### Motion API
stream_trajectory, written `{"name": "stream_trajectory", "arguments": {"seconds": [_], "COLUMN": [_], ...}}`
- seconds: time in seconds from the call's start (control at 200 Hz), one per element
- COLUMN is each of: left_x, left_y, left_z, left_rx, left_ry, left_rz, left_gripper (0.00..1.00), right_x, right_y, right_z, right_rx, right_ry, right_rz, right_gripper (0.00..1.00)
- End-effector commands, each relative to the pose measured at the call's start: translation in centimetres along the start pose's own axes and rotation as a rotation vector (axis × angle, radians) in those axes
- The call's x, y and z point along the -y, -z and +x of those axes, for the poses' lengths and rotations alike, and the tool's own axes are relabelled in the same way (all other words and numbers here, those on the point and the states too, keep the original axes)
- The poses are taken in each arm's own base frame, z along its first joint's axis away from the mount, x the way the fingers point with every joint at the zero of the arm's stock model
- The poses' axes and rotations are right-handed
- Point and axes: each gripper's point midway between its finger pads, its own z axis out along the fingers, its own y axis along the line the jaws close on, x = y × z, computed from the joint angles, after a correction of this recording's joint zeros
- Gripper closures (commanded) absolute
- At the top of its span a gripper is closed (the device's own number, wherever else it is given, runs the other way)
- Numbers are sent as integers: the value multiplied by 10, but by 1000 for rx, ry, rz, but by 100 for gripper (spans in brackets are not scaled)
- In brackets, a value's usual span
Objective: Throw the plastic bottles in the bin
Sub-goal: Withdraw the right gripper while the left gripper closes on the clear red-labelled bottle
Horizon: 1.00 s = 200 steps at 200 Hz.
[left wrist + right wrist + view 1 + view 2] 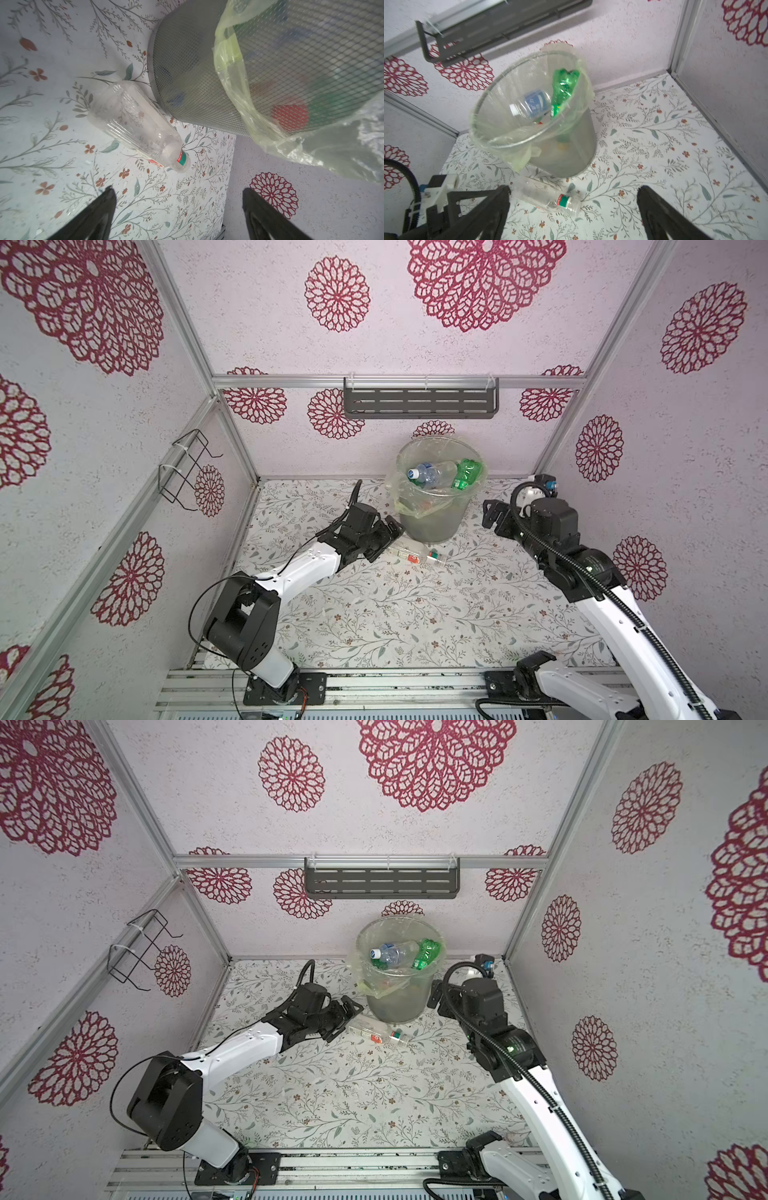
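Your bin [432, 526] stands upright at the far middle of the worktop [374, 614], close to the back wall. Its yellowish bag [409, 506] is folded over the rim and hangs down the near left side. At the top of the bin you can see a blue-labelled bottle [430, 475] lying across the opening. A green bottle [467, 472] leans against the right of the rim. Red and green shapes show dimly through the mesh in the left wrist view.

One clear bottle [415, 556] is out of the bin. It lies on its side on the worktop just near the bin's foot, with its neck and a green-and-red band pointing right. In the left wrist view its base sits right by the bin's foot.

Your left claw [384, 542] is low on the left of the bin, released, its fingers spread wide and gripping nothing. The clear bottle lies just beyond its tips. Your right claw [494, 516] is on the right of the bin, apart from it, also released and empty.
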Motion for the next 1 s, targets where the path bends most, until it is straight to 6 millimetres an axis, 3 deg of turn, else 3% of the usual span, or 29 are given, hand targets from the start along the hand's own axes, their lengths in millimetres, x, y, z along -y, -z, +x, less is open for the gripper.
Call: {"name": "stream_trajectory", "arguments": {"seconds": [0.0, 0.3, 0.996], "left_x": [0, -27, -58], "left_y": [-10, -37, -85], "left_z": [-4, -10, -13], "left_rx": [51, 97, 114], "left_ry": [48, 137, 257], "left_rz": [-18, -121, -214], "left_gripper": [3, 3, 3], "right_x": [13, 33, 51], "right_y": [8, 11, 17], "right_z": [10, 48, 76], "right_rx": [12, -35, -51], "right_ry": [-51, -93, -142], "right_rz": [21, 38, 51], "right_gripper": [1, 1, 1]}}
